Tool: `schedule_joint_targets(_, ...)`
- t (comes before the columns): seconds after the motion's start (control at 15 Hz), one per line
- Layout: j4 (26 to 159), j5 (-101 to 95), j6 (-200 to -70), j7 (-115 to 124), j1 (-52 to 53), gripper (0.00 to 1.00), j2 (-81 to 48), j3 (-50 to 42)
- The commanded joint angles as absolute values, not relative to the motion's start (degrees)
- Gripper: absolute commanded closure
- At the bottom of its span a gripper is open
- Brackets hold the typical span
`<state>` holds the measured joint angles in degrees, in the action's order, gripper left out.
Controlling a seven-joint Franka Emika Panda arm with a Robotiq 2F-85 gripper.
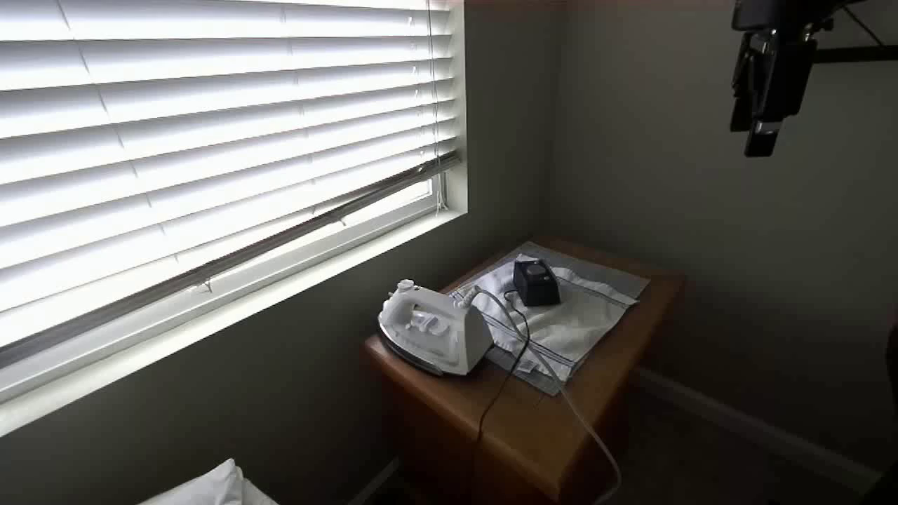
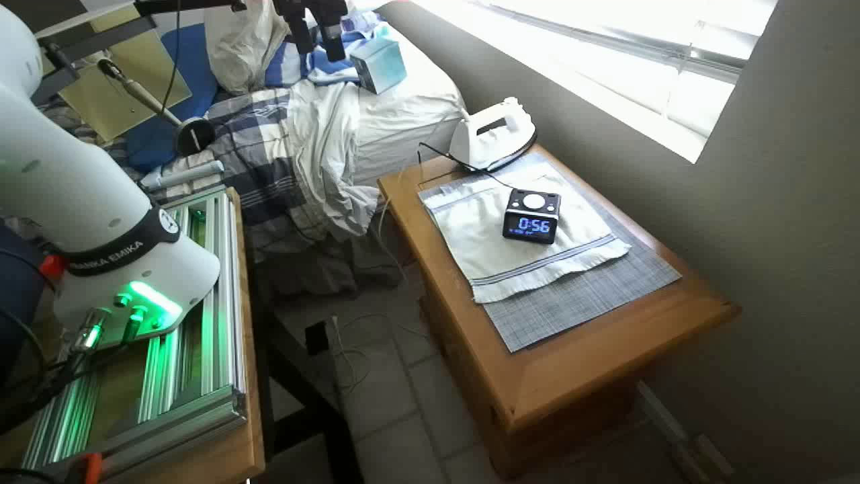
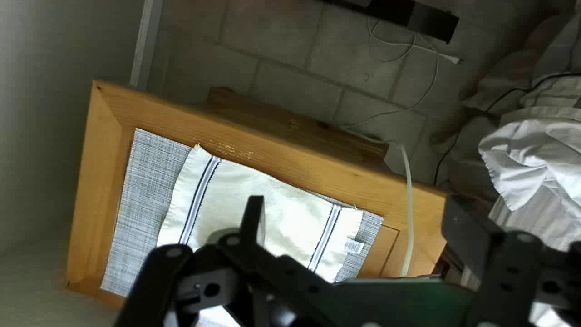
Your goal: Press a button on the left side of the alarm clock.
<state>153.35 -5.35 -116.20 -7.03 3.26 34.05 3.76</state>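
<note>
Claw (image 3: 355, 206): fingers spread, nothing in it, well away from everything | clock (image 2: 532, 218): on the towel (image 2: 474, 238), near the iron (image 2: 500, 146) | done: no press yet, I reckon | to do: reach over, poke the clock's left side

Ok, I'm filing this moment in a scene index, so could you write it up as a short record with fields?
target: black alarm clock
reading: lit blue display, appears to show 0:56
on top: large round button-like disc
support: white towel over grey mat on wooden table
neighbour: white iron, on the same table, apart from the clock
robot: gripper open, raised above table height, not touching the clock
backdrop: bright window blinds
</note>
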Motion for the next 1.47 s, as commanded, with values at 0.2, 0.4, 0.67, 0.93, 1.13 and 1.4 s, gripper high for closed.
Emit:
schedule_joint_targets(0.2, 153.3, -5.7, -116.1, -6.7, 3.8, 0.0, 34.0, 3.2)
schedule_joint_targets(0.4, 153.3, -5.7, -116.1, -6.7, 3.8, 0.0, 34.0, 3.2)
schedule_joint_targets(0.67, 153.3, -5.7, -116.1, -6.7, 3.8, 0.0, 34.0, 3.2)
schedule_joint_targets(0.93, 150.8, -5.6, -116.2, -5.5, 3.3, 0.0, 30.2, 3.4)
schedule_joint_targets(1.13, 148.1, -6.2, -116.3, -0.9, 1.8, 0.0, 24.3, 4.0)
schedule_joint_targets(1.4, 144.5, -7.9, -117.6, 5.8, -1.2, 0.28, 15.2, 3.8)
